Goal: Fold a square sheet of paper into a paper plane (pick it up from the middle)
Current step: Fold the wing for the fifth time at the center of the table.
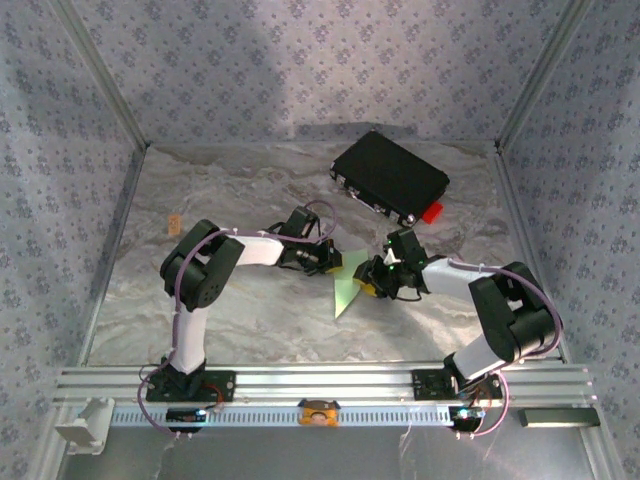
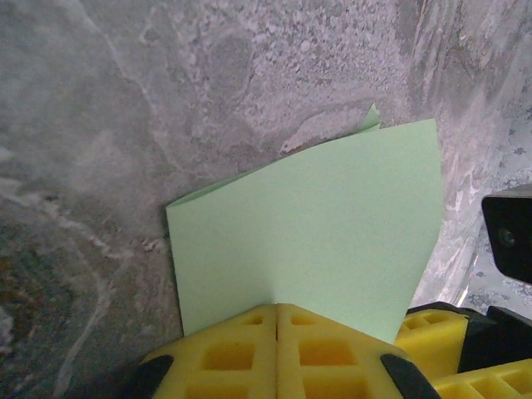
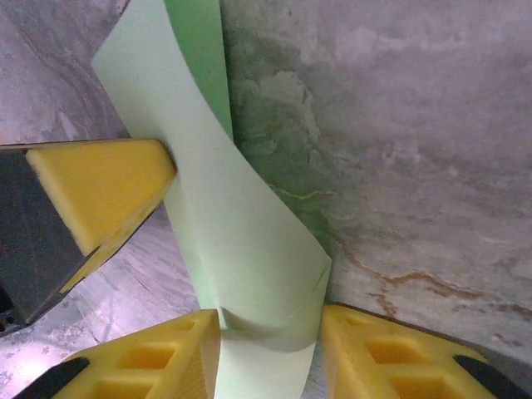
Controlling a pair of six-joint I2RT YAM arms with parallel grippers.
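The square sheet of paper [image 1: 349, 287] is pale green and partly folded, resting on the table between the two arms. My left gripper [image 2: 277, 309] is shut on its near edge, and the sheet [image 2: 307, 224] fans out ahead of the yellow pads. My right gripper [image 3: 270, 324] has its jaws part-way apart, with the sheet [image 3: 241, 249] bowed between them and touching both pads. In the top view the left gripper [image 1: 338, 262] and right gripper [image 1: 372, 283] meet at the paper mid-table.
A black rectangular case [image 1: 390, 178] with a small red tab [image 1: 432, 211] lies at the back right. A small tan piece [image 1: 173, 222] sits at the left. Patterned walls close in the marbled table [image 1: 250, 320] on three sides.
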